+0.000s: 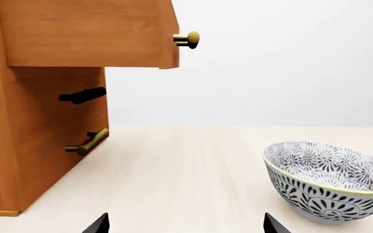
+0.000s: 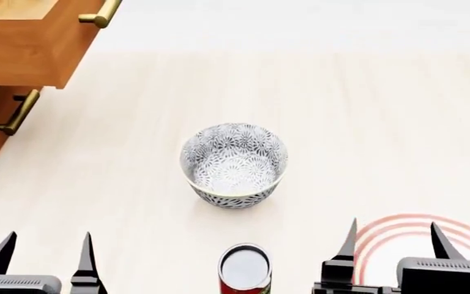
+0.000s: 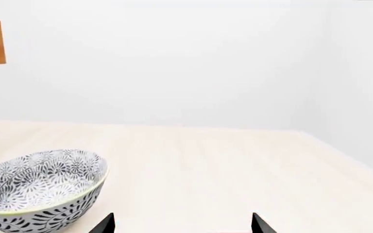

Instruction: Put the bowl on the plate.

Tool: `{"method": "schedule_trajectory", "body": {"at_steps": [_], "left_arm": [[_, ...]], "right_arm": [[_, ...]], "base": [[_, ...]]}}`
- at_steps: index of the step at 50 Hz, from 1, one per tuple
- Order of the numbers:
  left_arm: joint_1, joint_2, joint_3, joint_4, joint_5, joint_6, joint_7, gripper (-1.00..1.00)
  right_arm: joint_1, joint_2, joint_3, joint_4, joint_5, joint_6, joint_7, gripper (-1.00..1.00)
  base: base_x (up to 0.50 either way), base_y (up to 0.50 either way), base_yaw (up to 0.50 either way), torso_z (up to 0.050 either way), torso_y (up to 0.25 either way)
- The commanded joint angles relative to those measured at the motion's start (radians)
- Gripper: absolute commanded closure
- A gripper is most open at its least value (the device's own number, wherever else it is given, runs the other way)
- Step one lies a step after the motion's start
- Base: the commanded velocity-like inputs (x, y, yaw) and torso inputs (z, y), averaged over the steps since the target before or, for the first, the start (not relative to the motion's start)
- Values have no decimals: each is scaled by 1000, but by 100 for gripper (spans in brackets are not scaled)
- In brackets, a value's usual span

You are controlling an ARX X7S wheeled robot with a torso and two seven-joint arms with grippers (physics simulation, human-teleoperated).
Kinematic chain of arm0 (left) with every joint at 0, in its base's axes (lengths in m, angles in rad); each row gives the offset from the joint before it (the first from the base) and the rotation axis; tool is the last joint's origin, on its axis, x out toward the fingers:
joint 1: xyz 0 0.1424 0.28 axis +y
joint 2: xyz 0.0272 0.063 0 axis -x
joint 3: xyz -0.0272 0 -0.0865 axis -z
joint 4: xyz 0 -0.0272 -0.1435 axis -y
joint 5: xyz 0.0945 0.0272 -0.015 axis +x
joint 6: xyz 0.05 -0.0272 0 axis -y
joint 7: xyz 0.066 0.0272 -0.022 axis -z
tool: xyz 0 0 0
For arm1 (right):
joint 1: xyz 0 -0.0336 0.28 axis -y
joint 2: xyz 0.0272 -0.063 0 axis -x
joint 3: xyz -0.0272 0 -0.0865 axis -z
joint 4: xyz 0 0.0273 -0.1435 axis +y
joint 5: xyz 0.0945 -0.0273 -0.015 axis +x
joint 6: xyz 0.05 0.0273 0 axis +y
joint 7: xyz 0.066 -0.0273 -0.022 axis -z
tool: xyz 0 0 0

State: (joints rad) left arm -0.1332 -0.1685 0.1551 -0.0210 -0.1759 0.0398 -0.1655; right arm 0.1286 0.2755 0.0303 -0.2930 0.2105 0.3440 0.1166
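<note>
Wooden drawer cabinet (image 1: 44, 121), white wall (image 1: 271, 63)

Head view: camera set high, looking forward and steeply down on the light wooden table (image 2: 366, 122), with both grippers at the near edge. Left wrist view: camera low over the tabletop, facing level across it toward the wooden drawer cabinet (image 1: 44, 121). Right wrist view: equally low, facing level toward a plain white wall. All three views share the patterned bowl (image 2: 233, 164), close in both wrist views.
</note>
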Motion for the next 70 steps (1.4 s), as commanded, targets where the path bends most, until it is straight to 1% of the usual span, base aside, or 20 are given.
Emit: {"method": "schedule_trajectory", "body": {"at_steps": [1,35,48,53,59,60,62,70], "left_arm": [[-1,-6,5,1,-7,-1,-8,-100],[-2,-21,19,-2,-24,10,-23,-100],[-4,-26,24,-1,-28,9,-32,-100],[-5,-30,22,2,-30,3,-38,-100],[-5,-35,17,6,-33,2,-46,-100],[-4,-36,17,3,-33,6,-48,-100],[-4,-37,16,4,-33,5,-50,-100],[-4,-39,12,-5,-37,9,-59,-100]], "right_arm": [[7,9,-7,-12,4,13,1,-100],[5,15,-13,-9,18,14,16,-100],[28,25,-22,-10,29,70,22,-100],[62,34,-31,-25,49,130,16,-100],[144,53,-60,-49,78,271,9,-100],[175,67,-82,-54,79,316,0,-100],[201,65,-79,-62,101,343,-10,-100],[353,98,-150,-73,139,546,-47,-100]], "base": [[148,0,0,0,0],[148,0,0,0,0],[74,0,0,0,0],[0,0,0,0,0],[0,0,0,0,0],[0,0,0,0,0],[0,0,0,0,0],[0,0,0,0,0]]}}
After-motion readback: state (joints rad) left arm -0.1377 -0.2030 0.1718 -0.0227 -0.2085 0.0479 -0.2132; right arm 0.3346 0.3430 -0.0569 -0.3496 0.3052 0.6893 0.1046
